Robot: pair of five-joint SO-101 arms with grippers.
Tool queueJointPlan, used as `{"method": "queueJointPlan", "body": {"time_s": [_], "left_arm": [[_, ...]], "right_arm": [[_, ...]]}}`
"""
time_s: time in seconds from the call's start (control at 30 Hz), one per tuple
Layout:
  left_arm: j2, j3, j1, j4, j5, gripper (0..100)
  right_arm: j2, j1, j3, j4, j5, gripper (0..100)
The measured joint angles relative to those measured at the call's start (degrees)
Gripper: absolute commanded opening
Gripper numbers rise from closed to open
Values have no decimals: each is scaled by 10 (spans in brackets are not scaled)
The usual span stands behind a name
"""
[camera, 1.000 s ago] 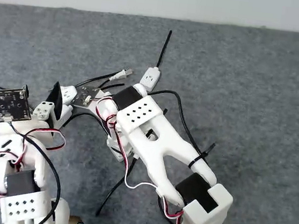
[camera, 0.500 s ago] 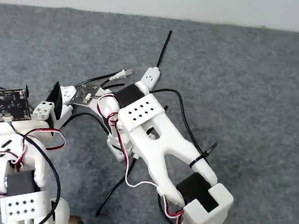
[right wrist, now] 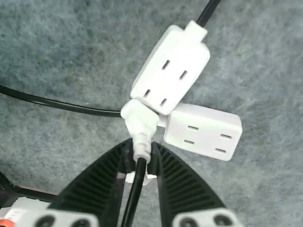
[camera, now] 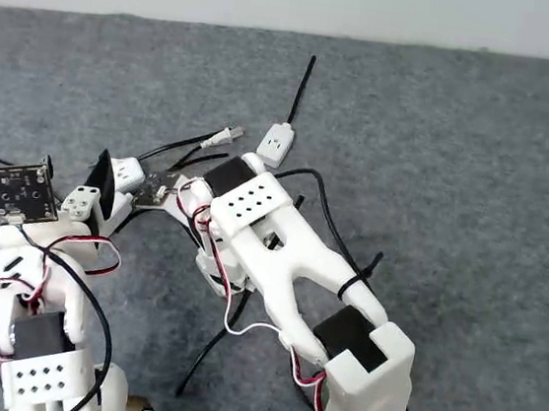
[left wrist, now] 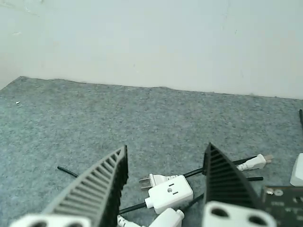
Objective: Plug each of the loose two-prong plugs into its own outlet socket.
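1. Grey carpet (camera: 475, 189) covers the table, and a pale wall (left wrist: 156, 38) stands behind it.
2. The right gripper (right wrist: 140, 150) is closed narrow on a white two-prong plug (right wrist: 139, 121). Its fingers (right wrist: 113, 175) pinch the neck of the plug, where the black cord (right wrist: 132, 189) comes out.
3. Just ahead of the fingertips, the head of this plug touches two white outlet blocks at the corner where they meet: the first outlet block (right wrist: 170, 75) and, beside it, the second outlet block (right wrist: 203, 130). I cannot tell if the prongs sit in any slot.
4. The left gripper (left wrist: 166, 147) is part open and holds nothing.
5. Between its jaws, touching neither, a second white plug (left wrist: 165, 189) lies on the carpet.
6. Farther ahead and to one side lies a small white plug (left wrist: 253, 163) on its own dark cord.
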Motion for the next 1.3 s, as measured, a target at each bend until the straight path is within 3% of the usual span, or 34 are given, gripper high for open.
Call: {"method": "queueJointPlan", "body": {"time_s": [1.3], "left_arm": [[0, 0, 0, 0, 0, 254]], "right_arm": [[-36, 0, -22, 8, 10, 9]]}}
